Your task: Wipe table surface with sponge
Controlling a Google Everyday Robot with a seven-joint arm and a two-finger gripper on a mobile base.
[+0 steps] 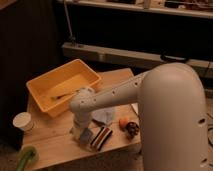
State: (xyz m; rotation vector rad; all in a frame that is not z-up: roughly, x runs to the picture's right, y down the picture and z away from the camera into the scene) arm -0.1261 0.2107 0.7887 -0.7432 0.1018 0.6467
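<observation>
Dim room, dark wall and a long low ledge (115, 54) running behind; only one camera view to go on. Small light-wood table (52, 139) in lower left, plank grain visible. Orange-yellow tray (36, 95) on the back-left part of the table, set at an angle, w/ a thin dark item lying inside, too small to ID. White cup (22, 121) upright at table's left edge, just beside the tray's near corner. Green object (26, 157) at front-left corner, partly out of frame. Robot arm (170, 115), big white shell, fills the right side and reaches leftward across the table, wrist bent down. Gripper (82, 131) low over the table's front-centre area, pointing down; fingers pinching the sponge (86, 136), a small light-blue block at the tip that looks to be touching the wood. Striped dark-red/white/black object (103, 138) lies just right of the sponge, near but whether touching can't tell. Pale grey-white cloth (105, 115) flat on the table behind the striped object, partly under the arm. Small orange item (123, 122) and a dark round item (132, 129) sit side by side further right, close to the arm's shell. Table top around the gripper to the left is bare wood.
</observation>
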